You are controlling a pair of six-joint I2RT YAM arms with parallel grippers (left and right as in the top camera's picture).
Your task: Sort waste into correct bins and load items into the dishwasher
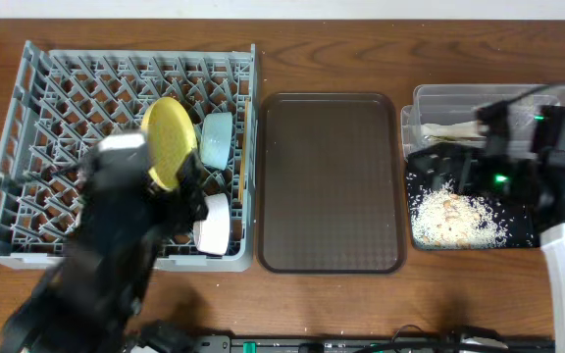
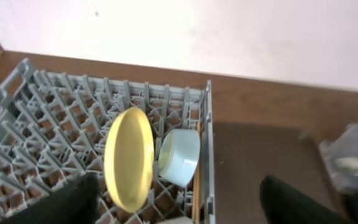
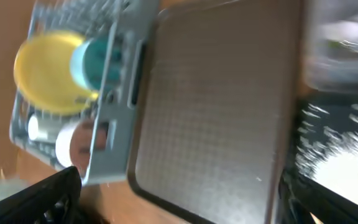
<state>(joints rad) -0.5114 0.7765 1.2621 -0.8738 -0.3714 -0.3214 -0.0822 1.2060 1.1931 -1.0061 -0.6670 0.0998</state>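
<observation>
The grey dishwasher rack (image 1: 47,108) fills the left of the table. A yellow plate (image 1: 170,142) stands on edge in it beside a light blue bowl (image 1: 217,139), with a white dish (image 1: 212,224) nearer the front. My left gripper (image 1: 186,196) hovers open over the rack with nothing between its fingers; the plate (image 2: 129,158) and bowl (image 2: 180,155) lie just ahead of it. Thin wooden chopsticks (image 2: 197,180) lean by the rack wall. My right gripper (image 1: 437,167) is open and empty above the black tray (image 1: 523,235), which holds rice scraps (image 1: 454,216). A white tissue (image 1: 447,130) lies in the clear tub (image 1: 488,98).
A dark brown serving tray (image 1: 332,181) lies bare between the rack and the bins. The right wrist view is blurred and shows this tray (image 3: 222,106) below and the rack (image 3: 114,124) to its left. Cables run along the table's front edge.
</observation>
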